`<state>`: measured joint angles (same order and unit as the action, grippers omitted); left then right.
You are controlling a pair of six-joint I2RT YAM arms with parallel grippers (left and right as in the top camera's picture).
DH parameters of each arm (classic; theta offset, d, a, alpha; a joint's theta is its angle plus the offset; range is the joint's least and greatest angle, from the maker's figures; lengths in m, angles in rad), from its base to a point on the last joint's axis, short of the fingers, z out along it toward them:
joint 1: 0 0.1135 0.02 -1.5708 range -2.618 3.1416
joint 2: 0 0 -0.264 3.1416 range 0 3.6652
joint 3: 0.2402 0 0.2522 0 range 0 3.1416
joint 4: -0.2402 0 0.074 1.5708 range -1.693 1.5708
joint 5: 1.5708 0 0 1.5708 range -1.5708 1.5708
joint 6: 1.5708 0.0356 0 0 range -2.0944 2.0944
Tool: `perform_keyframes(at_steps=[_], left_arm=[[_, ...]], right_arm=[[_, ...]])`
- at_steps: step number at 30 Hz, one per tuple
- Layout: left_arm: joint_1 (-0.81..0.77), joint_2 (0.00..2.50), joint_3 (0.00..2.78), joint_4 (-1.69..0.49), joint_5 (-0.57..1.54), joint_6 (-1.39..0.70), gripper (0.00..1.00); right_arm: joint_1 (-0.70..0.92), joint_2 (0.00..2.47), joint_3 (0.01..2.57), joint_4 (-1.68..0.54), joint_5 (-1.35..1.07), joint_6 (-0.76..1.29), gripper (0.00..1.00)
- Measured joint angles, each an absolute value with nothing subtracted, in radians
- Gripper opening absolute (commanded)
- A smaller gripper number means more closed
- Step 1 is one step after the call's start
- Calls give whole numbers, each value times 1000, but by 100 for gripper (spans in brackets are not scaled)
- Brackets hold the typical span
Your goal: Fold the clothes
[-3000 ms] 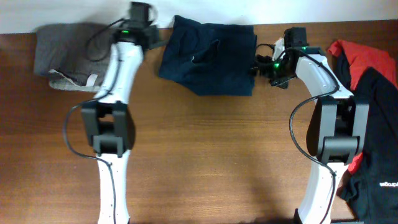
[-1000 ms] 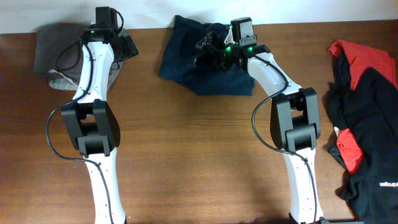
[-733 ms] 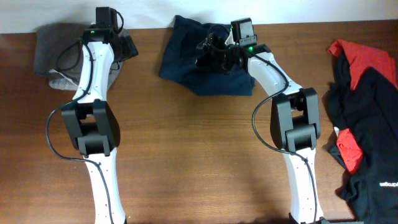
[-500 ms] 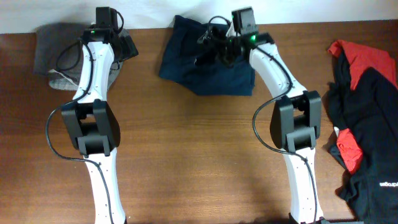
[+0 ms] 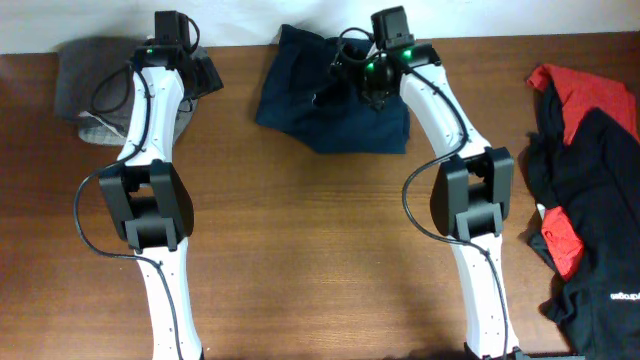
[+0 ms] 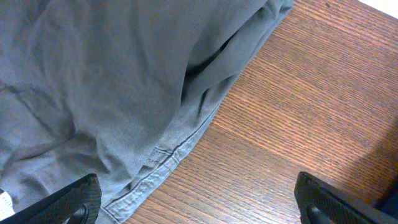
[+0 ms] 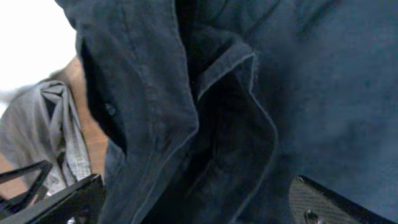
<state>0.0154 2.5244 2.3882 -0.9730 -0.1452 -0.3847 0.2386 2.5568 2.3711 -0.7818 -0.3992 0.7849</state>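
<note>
The rumpled dark navy blue cloth garment (image 5: 320,100) lies at twelve o'clock on the brown wooden table (image 5: 320,250), against the far edge. The right gripper (image 7: 199,205) hangs over the garment's upper right part, its fingers spread wide and pinching nothing. The right wrist view shows a folded hem and a seam of the navy cloth beneath it. The crumpled grey cloth garment (image 5: 85,85) sits at about ten o'clock. The left gripper (image 6: 202,205) is over its right border, fingers likewise spread wide and gripping nothing, with grey hem toward its nine o'clock and bare wood toward its three. A heap of red-and-black cloth garments (image 5: 590,170) lies at three o'clock, well apart from both grippers.
</note>
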Motion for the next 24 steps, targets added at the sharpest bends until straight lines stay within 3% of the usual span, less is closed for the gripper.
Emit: perform_keyframes(at_steps=[24], left_arm=[[15, 2524, 2388, -974, -145, -385, 99]], right_arm=[[289, 2638, 2371, -710, -434, 926, 98]])
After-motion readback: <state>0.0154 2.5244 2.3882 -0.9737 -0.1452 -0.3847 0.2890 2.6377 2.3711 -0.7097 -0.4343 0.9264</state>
